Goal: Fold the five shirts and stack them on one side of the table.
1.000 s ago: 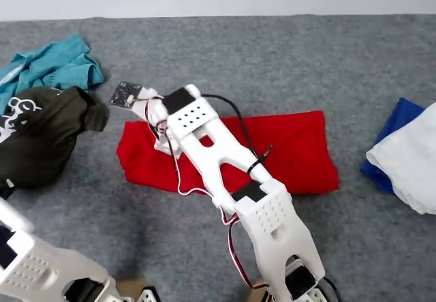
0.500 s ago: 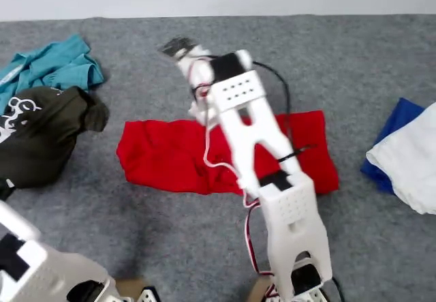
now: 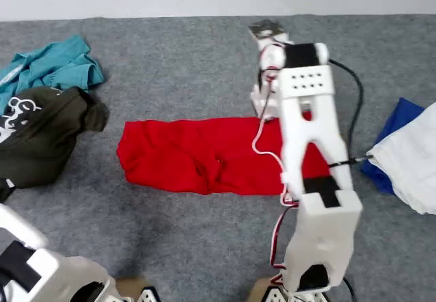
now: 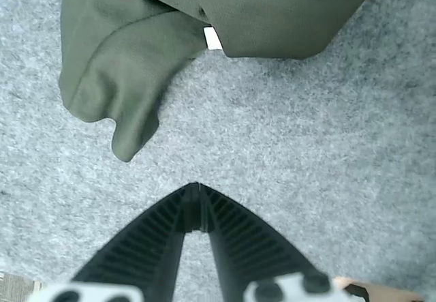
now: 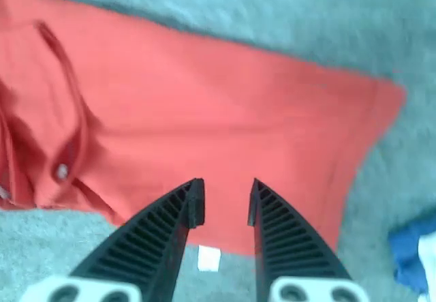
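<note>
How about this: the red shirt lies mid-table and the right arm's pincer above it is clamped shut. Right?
Not quite. The red shirt does lie mid-table, but the right arm's pincer above it is open, not clamped shut; the right wrist view shows a clear gap between its jaws.

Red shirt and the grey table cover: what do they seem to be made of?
Red shirt: soft matte knit, probably cotton jersey; it lies limp, with wrinkles and stitched seams showing. Table cover: grey felt or short-pile carpet, judging by its fuzzy, mottled surface with no shine; which of the two cannot be told.
</note>
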Controlling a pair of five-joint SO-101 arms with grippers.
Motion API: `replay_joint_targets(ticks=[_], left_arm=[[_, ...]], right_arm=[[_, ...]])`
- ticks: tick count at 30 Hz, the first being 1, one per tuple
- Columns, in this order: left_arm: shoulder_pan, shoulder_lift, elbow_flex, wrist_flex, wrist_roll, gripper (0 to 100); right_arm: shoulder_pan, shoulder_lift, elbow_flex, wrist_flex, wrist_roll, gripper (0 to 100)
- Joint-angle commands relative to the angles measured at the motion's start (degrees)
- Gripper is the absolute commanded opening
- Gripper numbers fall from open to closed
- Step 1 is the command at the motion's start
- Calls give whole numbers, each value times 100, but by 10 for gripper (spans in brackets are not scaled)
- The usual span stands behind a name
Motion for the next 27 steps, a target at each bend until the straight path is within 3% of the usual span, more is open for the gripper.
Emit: replay_joint_targets(ticks=[1,6,27], left_arm=[[44,-281,-13,158,-9,4],[44,-281,-13,149,-18,4],[53,-273,-13,123,-360,5]], right_arm=[[453,-497,246,198,-70,132],[910,-277,281,145,-457,243],[1376,1262,281,-453,-651,248]])
